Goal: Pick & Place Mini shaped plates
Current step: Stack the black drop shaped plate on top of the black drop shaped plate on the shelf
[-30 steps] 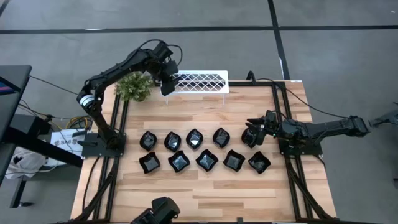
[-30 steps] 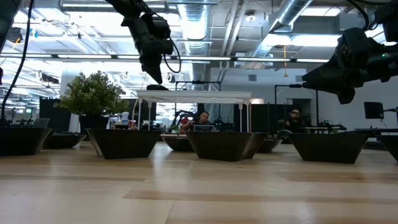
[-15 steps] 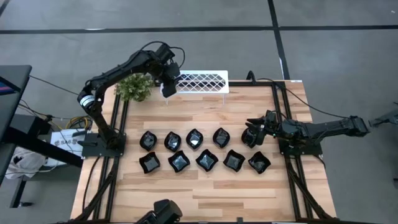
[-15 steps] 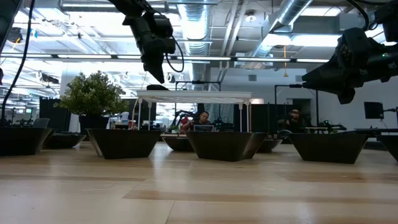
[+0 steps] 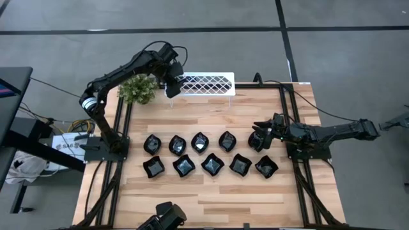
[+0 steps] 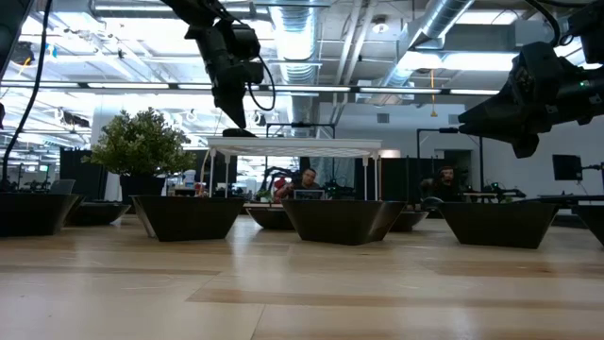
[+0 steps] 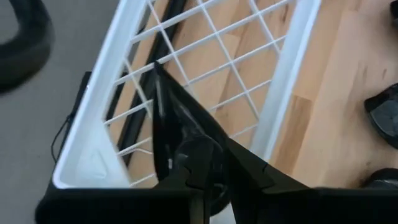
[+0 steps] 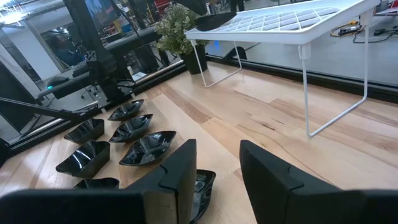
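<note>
Teardrop plate (image 7: pixel 180 134) in left gripper (image 5: pixel 170 86), over rack (image 5: pixel 211 84)

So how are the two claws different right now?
The left claw is raised over the end of the white rack nearest the potted plant, pinching a slim black plate on the lattice. The right claw hangs low at the right end of the rows of plates, open and empty. Both are dark two-fingered claws.
</note>
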